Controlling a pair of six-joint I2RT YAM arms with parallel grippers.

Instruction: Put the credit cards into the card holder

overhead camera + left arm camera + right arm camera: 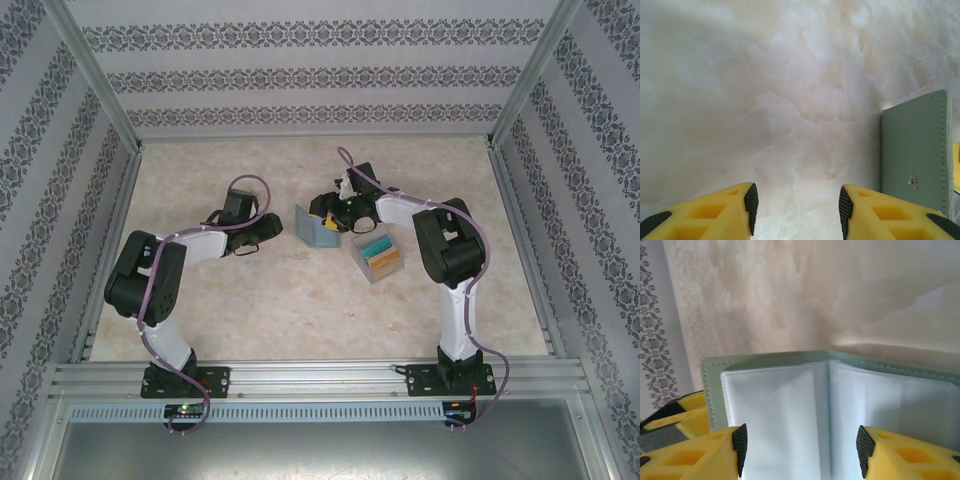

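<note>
Clear box [362, 262]: on the table right of centre, just beside the card holder.
Credit cards [378, 250]: stacked inside the clear box, with teal and yellow faces showing.
Left gripper [796, 200]: jaws apart with nothing between them, low over bare table; the card holder is just to its right.
Card holder [318, 228]: mid-table between the two grippers, spread open like a book. Its grey-green outer face with the snap stud [912, 181] is toward the left gripper.
Right gripper [802, 450]: jaws spread wide and gripping nothing; the holder's clear sleeves [775, 410] lie straight ahead. Contact cannot be told.
Table [250, 300]: pale marbled surface.
Walls [300, 60]: patterned, at the far edge.
</note>
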